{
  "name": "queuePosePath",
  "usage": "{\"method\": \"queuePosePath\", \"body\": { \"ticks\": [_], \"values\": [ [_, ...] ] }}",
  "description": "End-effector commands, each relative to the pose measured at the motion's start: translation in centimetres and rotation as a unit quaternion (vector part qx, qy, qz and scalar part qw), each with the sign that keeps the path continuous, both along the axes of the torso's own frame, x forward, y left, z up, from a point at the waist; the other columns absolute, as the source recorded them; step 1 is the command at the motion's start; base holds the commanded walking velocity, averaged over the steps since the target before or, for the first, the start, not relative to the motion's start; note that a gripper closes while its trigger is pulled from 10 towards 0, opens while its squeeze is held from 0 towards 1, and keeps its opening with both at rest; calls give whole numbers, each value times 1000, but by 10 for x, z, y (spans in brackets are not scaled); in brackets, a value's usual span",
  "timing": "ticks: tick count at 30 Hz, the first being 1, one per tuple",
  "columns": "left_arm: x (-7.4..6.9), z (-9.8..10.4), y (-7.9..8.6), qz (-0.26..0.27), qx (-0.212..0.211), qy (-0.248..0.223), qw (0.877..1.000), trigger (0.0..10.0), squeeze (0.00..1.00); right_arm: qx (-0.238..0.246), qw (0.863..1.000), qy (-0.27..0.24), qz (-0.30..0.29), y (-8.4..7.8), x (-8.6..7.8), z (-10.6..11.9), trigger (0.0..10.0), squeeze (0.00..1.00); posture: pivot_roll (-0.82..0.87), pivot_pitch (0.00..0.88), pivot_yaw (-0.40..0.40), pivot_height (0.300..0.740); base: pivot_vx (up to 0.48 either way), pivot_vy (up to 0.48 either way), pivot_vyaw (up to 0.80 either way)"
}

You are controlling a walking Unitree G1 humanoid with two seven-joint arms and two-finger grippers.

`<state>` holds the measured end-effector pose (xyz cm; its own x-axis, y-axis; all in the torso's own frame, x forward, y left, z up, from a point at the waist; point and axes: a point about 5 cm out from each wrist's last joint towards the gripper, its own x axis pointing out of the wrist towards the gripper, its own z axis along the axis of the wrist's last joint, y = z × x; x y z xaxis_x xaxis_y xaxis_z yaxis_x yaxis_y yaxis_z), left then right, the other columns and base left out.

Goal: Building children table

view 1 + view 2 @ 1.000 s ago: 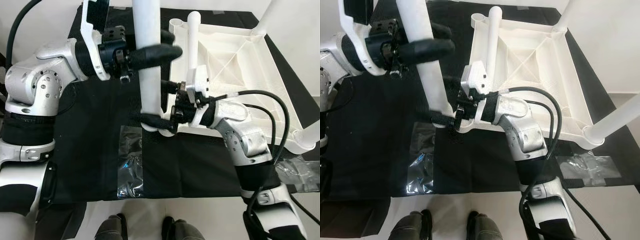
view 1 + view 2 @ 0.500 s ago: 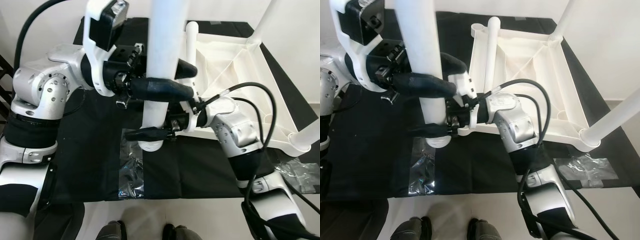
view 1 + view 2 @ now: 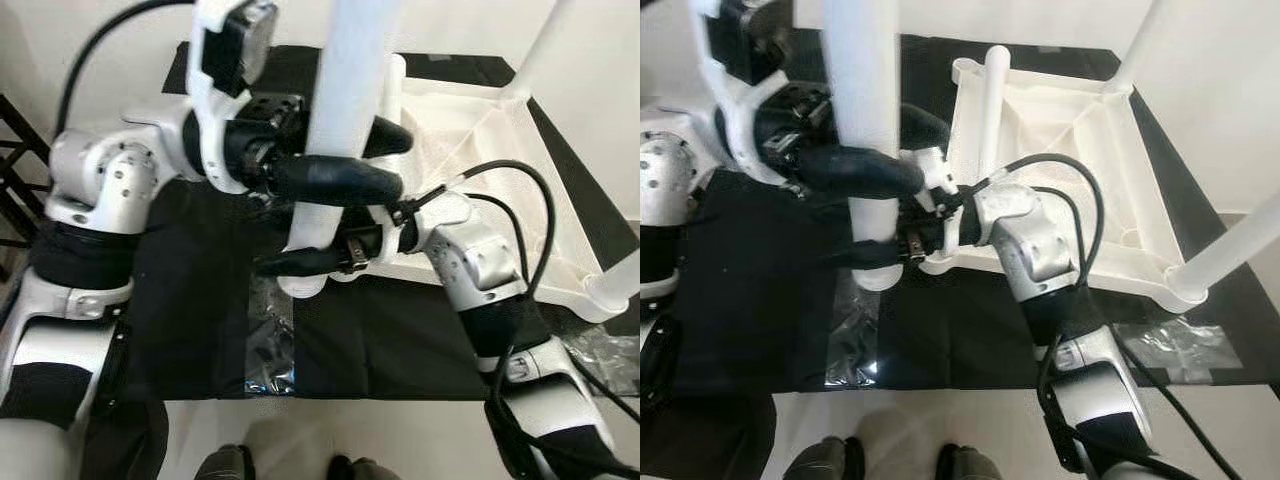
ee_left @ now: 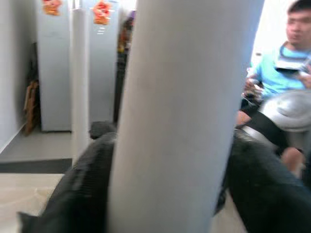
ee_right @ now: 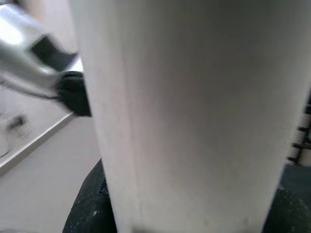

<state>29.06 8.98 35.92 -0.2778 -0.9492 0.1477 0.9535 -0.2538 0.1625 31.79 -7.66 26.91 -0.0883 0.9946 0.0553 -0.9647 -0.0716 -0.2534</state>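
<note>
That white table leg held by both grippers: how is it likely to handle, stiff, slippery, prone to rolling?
The white table leg looks like a rigid plastic tube, so probably stiff and light. Its smooth surface could slip in the left gripper and right gripper, hence perhaps the two-point hold. Being round, it would likely roll if laid on the black cloth.

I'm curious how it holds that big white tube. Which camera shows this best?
The left eye view: the left gripper clamps the tube high up and the right gripper low down. The wrist views show its blurred white surface close up.
</note>
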Motion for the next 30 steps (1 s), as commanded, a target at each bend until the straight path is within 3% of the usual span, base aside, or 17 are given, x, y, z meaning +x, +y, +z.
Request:
{"method": "queuePosePath", "body": {
  "ticks": [1, 4, 9, 10, 11, 13, 16, 17, 18, 19, 21, 23, 24, 25, 26, 28, 30],
  "values": [
    [13, -8, 10, 69, -10, 17, 997, 10000, 1000, 26, 997, 1, -71, -17, 11, 3, 0, 0, 45, 159, -57, 740, 0, 0, 0],
    [24, -14, 30, 147, -25, 21, 989, 10000, 1000, 40, 993, 1, -111, -27, 17, 5, 0, 0, 45, 174, -57, 740, 0, 0, 0],
    [42, -27, 68, 308, -41, 32, 950, 10000, 1000, 56, 983, -3, -177, -46, 26, 10, 0, 0, 52, 222, -60, 740, 0, 0, 0],
    [47, -32, 79, 360, -44, 36, 931, 10000, 1000, 58, 980, -3, -192, -52, 28, 11, 0, 0, 54, 239, -62, 740, 0, 0, 0],
    [47, -32, 79, 360, -44, 36, 931, 10000, 1000, 58, 980, -3, -192, -52, 28, 11, 0, 0, 54, 239, -62, 740, 0, 0, 0],
    [52, -52, 103, 473, -32, 45, 879, 10000, 1000, 54, 974, -1, -218, -62, 33, 11, 0, 0, 56, 277, -66, 740, 0, 0, 0],
    [52, -52, 103, 473, -32, 45, 879, 10000, 1000, 54, 974, -1, -218, -62, 33, 11, 0, 0, 56, 277, -66, 740, 0, 0, 0],
    [48, -68, 111, 510, -19, 53, 859, 10000, 1000, 50, 973, 1, -223, -66, 34, 10, 0, 0, 62, 302, -65, 740, 0, 0, 0],
    [39, -86, 112, 531, -3, 61, 845, 10000, 165, 46, 975, 3, -218, -67, 35, 9, 0, 0, 63, 312, -65, 740, 0, 0, 0],
    [26, -107, 105, 544, 14, 69, 836, 10000, 0, 43, 978, 7, -204, -65, 35, 9, 0, 0, 67, 332, -61, 740, 0, 0, 0],
    [26, -107, 105, 544, 14, 69, 836, 10000, 0, 43, 978, 7, -204, -65, 35, 9, 0, 0, 67, 332, -61, 740, 0, 0, 0],
    [3, -131, 90, 564, 24, 75, 822, 10000, 0, 35, 985, 10, -169, -59, 34, 10, 0, 0, 79, 352, -66, 740, 0, 0, 0],
    [-4, -136, 85, 577, 13, 85, 812, 10000, 0, 32, 988, 11, -154, -56, 34, 12, 3725, 0, 84, 363, -69, 740, 0, 0, 0],
    [-4, -136, 85, 577, 13, 85, 812, 10000, 0, 32, 988, 11, -154, -56, 34, 12, 3725, 0, 84, 363, -69, 740, 0, 0, 0],
    [-8, -138, 83, 588, 8, 86, 804, 10000, 0, 30, 989, 14, -145, -55, 34, 13, 10000, 0, 84, 363, -69, 740, 0, 0, 0],
    [-8, -138, 83, 588, 8, 86, 804, 10000, 0, 30, 989, 14, -145, -55, 34, 13, 10000, 0, 84, 363, -69, 740, 0, 0, 0],
    [-14, -140, 83, 616, -4, 81, 783, 10000, 0, 14, 990, 10, -140, -48, 36, 14, 10000, 0, 93, 380, -81, 740, 0, 0, 0]
  ]
}}
